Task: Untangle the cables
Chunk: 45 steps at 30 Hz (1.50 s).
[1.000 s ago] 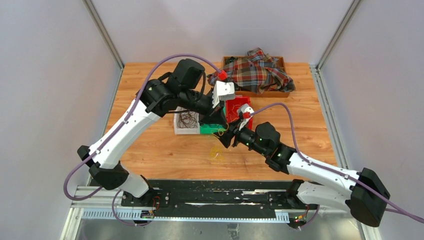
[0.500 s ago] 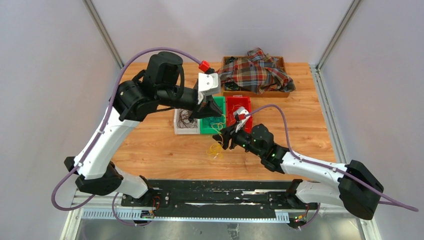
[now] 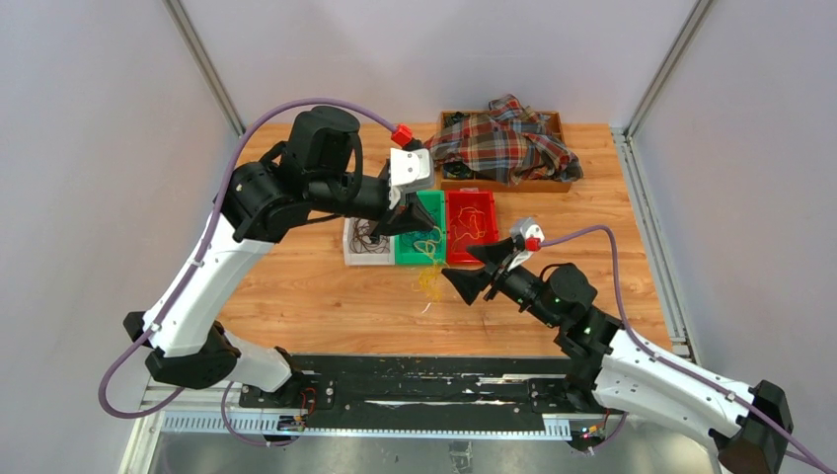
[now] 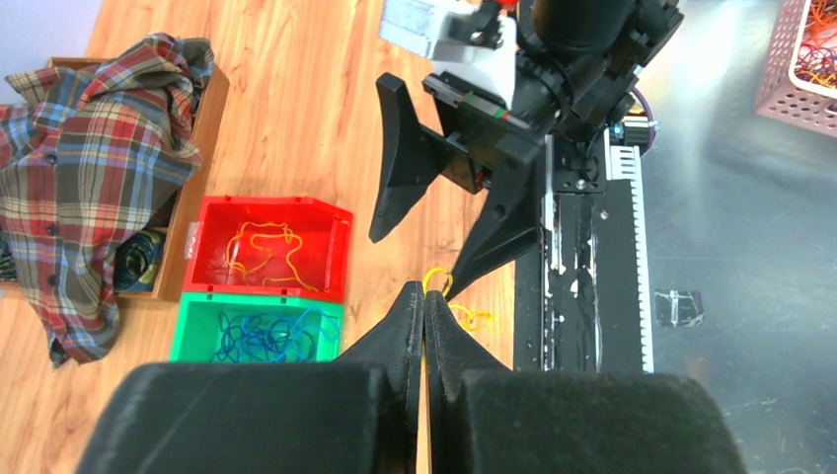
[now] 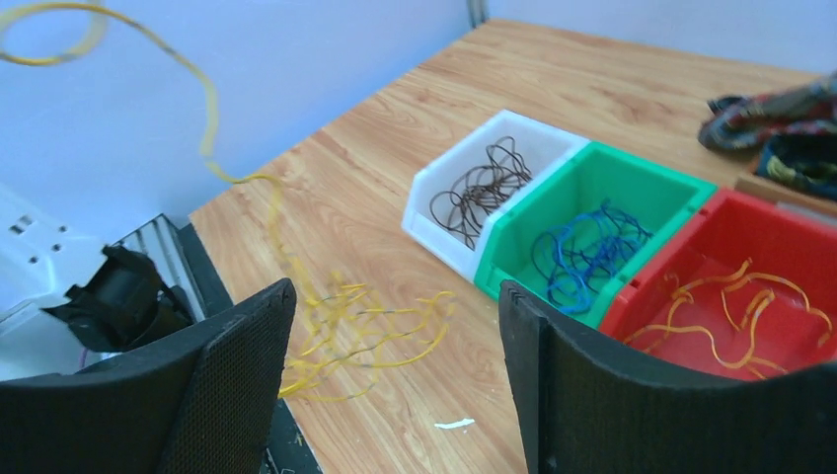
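From overhead, the left hand [image 3: 422,217] hangs over the green bin [image 3: 410,259], clenched; what it pinches is hard to make out here. The right hand [image 3: 481,269] sits just right of that bin, released, beside a yellow tangle [image 3: 429,281] hanging in the air below the left hand.

The left wrist view shows that hand pinching a yellow cable [image 4: 436,281].

From the right wrist, brown cables [image 5: 484,188] lie in the white bin [image 5: 434,232] left of the green bin. Blue cables [image 5: 587,252] lie inside the green bin, and orange cables [image 5: 735,296] in the red bin [image 5: 642,296] on its right.
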Each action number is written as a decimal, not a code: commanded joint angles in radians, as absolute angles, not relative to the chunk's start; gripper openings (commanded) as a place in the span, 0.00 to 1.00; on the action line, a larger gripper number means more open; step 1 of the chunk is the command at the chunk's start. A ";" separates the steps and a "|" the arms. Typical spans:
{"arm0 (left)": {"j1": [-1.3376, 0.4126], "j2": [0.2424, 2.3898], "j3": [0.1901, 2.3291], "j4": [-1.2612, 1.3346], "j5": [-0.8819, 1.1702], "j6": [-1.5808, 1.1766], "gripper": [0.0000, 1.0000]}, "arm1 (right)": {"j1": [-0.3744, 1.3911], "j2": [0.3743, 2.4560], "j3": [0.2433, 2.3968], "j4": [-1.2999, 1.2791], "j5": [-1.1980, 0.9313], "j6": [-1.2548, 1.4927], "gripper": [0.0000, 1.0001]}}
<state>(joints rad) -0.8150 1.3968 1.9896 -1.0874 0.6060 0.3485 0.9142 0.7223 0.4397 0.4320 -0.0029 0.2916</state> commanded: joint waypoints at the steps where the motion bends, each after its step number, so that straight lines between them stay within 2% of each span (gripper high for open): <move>1: -0.824 1.383 1.989 -1.085 0.599 0.363 0.00 | 0.925 0.708 0.495 0.395 -0.123 0.223 0.75; 4: -0.824 1.389 1.994 -1.084 0.605 0.361 0.00 | 0.926 0.760 0.539 0.423 -0.187 0.210 0.74; 12: -0.824 1.389 2.007 -1.085 0.620 0.353 0.00 | 0.925 0.960 0.666 0.491 -0.197 0.187 0.69; 19: -0.824 1.391 2.032 -1.092 0.619 0.352 0.00 | 0.926 1.092 0.665 0.561 -0.251 0.271 0.49; 25: -0.824 1.396 2.078 -1.097 0.616 0.349 0.00 | 0.927 1.172 0.582 0.668 -0.242 0.340 0.40; 37: -0.824 1.388 2.224 -1.096 0.466 0.381 0.00 | 0.928 1.248 0.374 0.770 -0.160 0.402 0.35; 45: -0.824 1.399 2.419 -1.095 0.263 0.436 0.00 | 0.941 1.264 0.238 0.869 -0.092 0.409 0.39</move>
